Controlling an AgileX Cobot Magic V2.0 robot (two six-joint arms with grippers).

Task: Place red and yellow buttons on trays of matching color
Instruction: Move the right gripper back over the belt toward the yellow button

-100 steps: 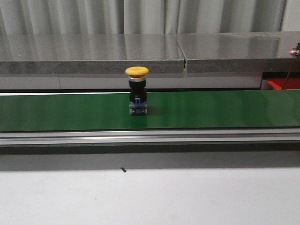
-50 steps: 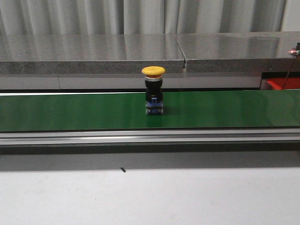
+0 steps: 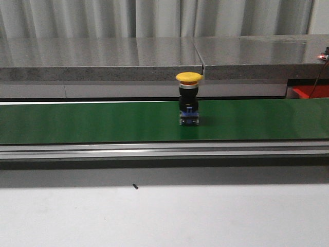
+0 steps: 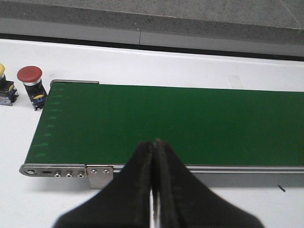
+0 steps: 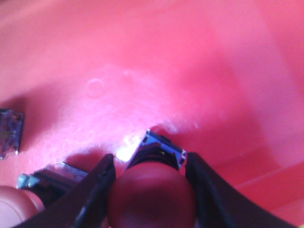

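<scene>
Yellow button (image 3: pixel 189 99) stands upright on the green belt (image 3: pixel 92 121): rigid, top-heavy, so grab its dark body under the cap. Left fingers (image 4: pixel 153 190) are closed, empty. Right fingers (image 5: pixel 151 190) grip a red button (image 5: pixel 152 197) over the red tray (image 5: pixel 156 71).

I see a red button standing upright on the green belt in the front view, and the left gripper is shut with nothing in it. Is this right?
Not quite: the button standing upright on the green belt has a yellow cap, as the front view shows. The left gripper is indeed shut and empty.
</scene>
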